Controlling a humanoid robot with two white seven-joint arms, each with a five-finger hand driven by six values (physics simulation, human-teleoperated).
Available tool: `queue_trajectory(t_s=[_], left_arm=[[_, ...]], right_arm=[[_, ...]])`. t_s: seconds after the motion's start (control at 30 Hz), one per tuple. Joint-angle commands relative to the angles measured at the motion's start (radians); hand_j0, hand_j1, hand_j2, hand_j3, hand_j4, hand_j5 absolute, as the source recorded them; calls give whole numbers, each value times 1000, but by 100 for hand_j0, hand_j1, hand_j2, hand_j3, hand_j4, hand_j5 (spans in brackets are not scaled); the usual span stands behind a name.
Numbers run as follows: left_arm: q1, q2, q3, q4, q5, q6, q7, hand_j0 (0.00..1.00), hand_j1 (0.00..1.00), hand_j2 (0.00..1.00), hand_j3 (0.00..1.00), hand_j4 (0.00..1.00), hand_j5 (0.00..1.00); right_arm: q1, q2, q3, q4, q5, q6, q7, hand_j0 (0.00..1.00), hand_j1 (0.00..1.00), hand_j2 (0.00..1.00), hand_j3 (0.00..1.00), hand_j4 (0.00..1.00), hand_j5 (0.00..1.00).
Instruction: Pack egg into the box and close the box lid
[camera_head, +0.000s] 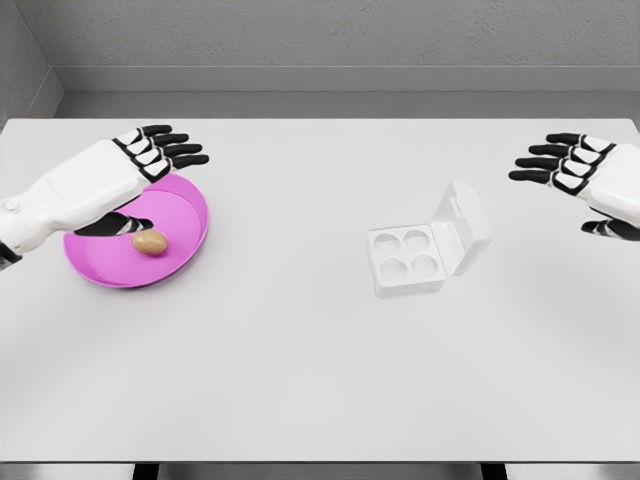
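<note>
Table (300, 400) front bare, egg (149, 242) on pink plate (190, 215) left of frame, left hand (125, 175) over it fingers spread, holding nothing; right hand (575, 165) likewise open upper right; box (408, 260) open mid-right; pre-grasp step, next: lower and pinch egg.

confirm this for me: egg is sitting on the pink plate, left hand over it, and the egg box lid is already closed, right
Not quite. In the head view the box has its lid open, showing four empty cups. The rest holds: the egg lies on the pink plate with the left hand over it.
</note>
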Motion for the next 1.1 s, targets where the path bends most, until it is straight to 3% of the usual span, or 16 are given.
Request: queue_trajectory(t_s=[0.0, 0.23, 0.3, 0.37, 0.4, 0.5, 0.6, 0.63, 0.73, 0.83, 0.93, 1.07], left_arm=[[0, -2, -2, 8, 5, 2, 0, 100, 100, 100, 100, 100, 100], [26, -49, 9, 6, -3, 2, -22, 100, 100, 100, 100, 100, 100], [14, -32, 9, -10, 23, 2, -128, 100, 100, 100, 100, 100, 100], [18, -5, -4, -33, 120, 2, -271, 100, 100, 100, 100, 100, 100], [12, 15, -7, -33, 164, 2, -271, 100, 100, 100, 100, 100, 100], [-60, 121, -99, -33, 199, 31, -271, 100, 100, 100, 100, 100, 100], [-159, 213, -231, -33, 315, 218, -271, 100, 100, 100, 100, 100, 100], [-173, 232, -254, -33, 350, 295, -271, 100, 100, 100, 100, 100, 100], [-176, 232, -286, -29, 354, 477, -271, 100, 100, 100, 100, 100, 100], [-170, 218, -306, -29, 354, 603, -271, 88, 88, 88, 88, 88, 88], [-169, 232, -312, -32, 351, 631, -271, 69, 69, 69, 69, 69, 69], [-170, 233, -340, -32, 279, 634, -271, 64, 64, 64, 64, 64, 64]], right_arm=[[0, -1, 2, -3, -4, -1, -2, 100, 100, 100, 100, 100, 100], [2, 0, 5, -3, -4, -1, -1, 100, 100, 100, 100, 100, 100], [3, 8, 5, -3, -5, -1, 1, 100, 100, 100, 100, 100, 100], [-6, 5, 3, -3, -7, -1, 1, 100, 100, 100, 100, 100, 100], [-11, 11, 3, -3, -7, -1, -1, 100, 100, 100, 100, 100, 100], [-15, 12, 3, -3, -5, -1, 1, 100, 100, 100, 100, 100, 100], [-15, 22, 3, -1, -4, -1, 1, 100, 100, 100, 100, 100, 100], [-14, 46, 3, 2, -2, -1, 3, 100, 100, 100, 100, 100, 100], [-14, 143, 3, -1, 2, -1, 3, 100, 100, 100, 100, 100, 100], [-14, 154, 3, 14, 15, -1, 2, 100, 100, 100, 100, 100, 100], [-15, 152, -1, 43, 9, -1, 1, 100, 100, 100, 100, 100, 100], [-15, 155, 2, 178, 10, -1, 3, 100, 100, 100, 100, 100, 100]])
